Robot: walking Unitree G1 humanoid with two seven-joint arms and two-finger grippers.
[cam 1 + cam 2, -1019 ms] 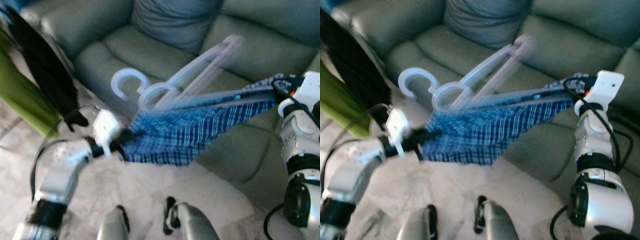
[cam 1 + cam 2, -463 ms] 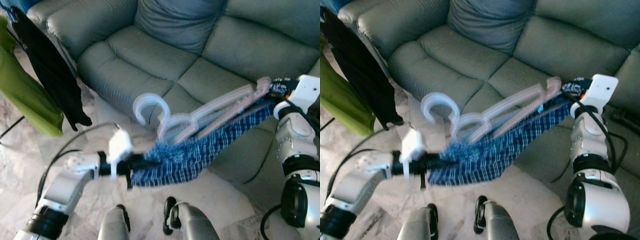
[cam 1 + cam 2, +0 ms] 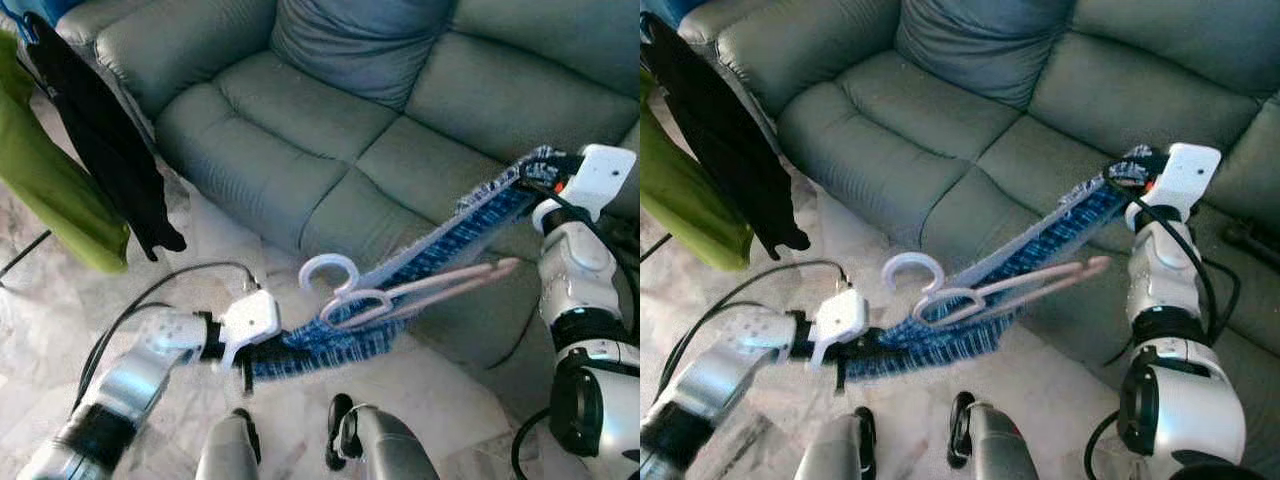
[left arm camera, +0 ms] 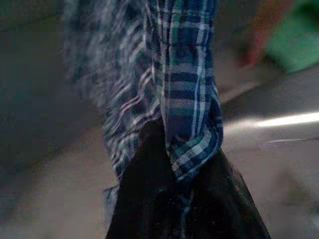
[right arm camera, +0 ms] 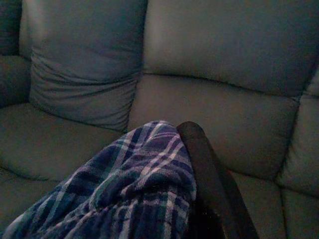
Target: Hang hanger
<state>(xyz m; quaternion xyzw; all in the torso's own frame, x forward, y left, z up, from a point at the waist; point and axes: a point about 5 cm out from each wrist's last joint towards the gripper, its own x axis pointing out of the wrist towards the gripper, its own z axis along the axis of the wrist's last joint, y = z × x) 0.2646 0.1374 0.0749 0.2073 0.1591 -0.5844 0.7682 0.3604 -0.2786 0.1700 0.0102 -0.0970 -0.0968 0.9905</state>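
Nearest: robot's feet (image 3: 290, 440) on pale marble floor (image 3: 40, 330). Just above, left hand (image 3: 262, 350) pinching lower corner of blue plaid garment (image 3: 440, 245); wrist view confirms fingers (image 4: 149, 199) pressed together on a fold of the cloth. Garment stretched taut as a narrow band, rising diagonally to right hand (image 3: 535, 178), likewise clamped on the upper corner; right wrist view has cloth bunched against one dark finger (image 5: 209, 169). Hanger (image 3: 400, 290): one pale plastic one, a single open hook joined to a closed loop, lying across the stretched cloth near its middle, hook toward the left hand, long arms pointing toward the right arm. Whether threaded into the garment or merely resting on it: cannot tell. Further left, green cloth (image 3: 50, 200) and black cloth (image 3: 100, 140) already hanging, rail itself out of frame. Farthest: grey sofa (image 3: 300, 110) with cushion (image 3: 370, 40). Progress estimate: early to middle; hanger carried but not on any rail, hook free, turn toward the hanging clothes and hooking it left. Versus half a second ago: hanger dropped from a steep upward tilt to nearly flat on the cloth, garment pulled from a sagging sheet into a tight strip, left hand slightly lower and nearer the feet.
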